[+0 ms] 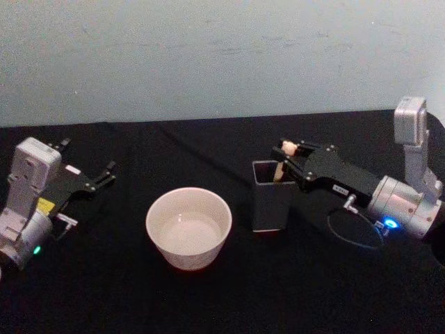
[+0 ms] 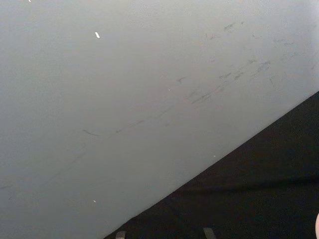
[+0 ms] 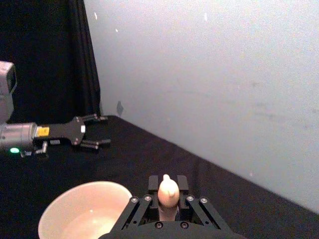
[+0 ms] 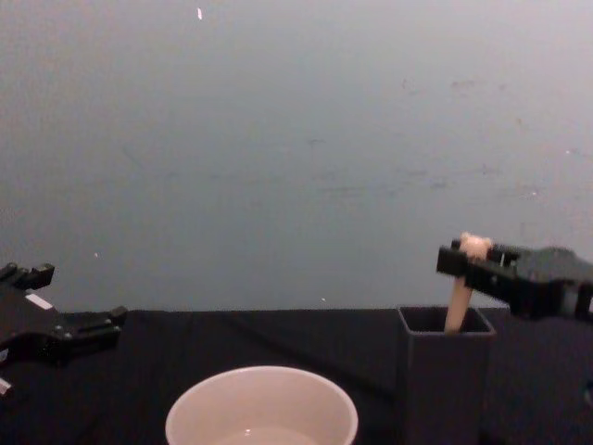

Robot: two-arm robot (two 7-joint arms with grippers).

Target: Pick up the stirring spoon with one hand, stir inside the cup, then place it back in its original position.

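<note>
The stirring spoon (image 1: 281, 169) stands nearly upright in the dark grey holder (image 1: 271, 203), its pale peach handle rising past the rim. The right pincer (image 1: 286, 154) is closed narrowly on that handle just under the small bear head. In the right wrist view the two black fingers (image 3: 183, 182) press in from either side of the spoon (image 3: 168, 191). The spoon's metal bowl and lower handle are hidden inside the holder, and the fingers cover a short stretch of handle below the head. From the chest view the head pokes out above the pincer (image 4: 460, 262), with the holder (image 4: 445, 382) directly beneath it.

The cup (image 1: 188, 256) sits on the black tablecloth (image 1: 313, 278), lower than the right pincer and off toward the robot's left, just beside the holder but not touching it. Its lower part is cut off at the bottom edge of the chest and right wrist views, and what it holds is hard to make out.

Well beyond the cup, the left pincer (image 1: 89, 154) is held well above the cloth with its fingers spread wide, holding nothing.
</note>
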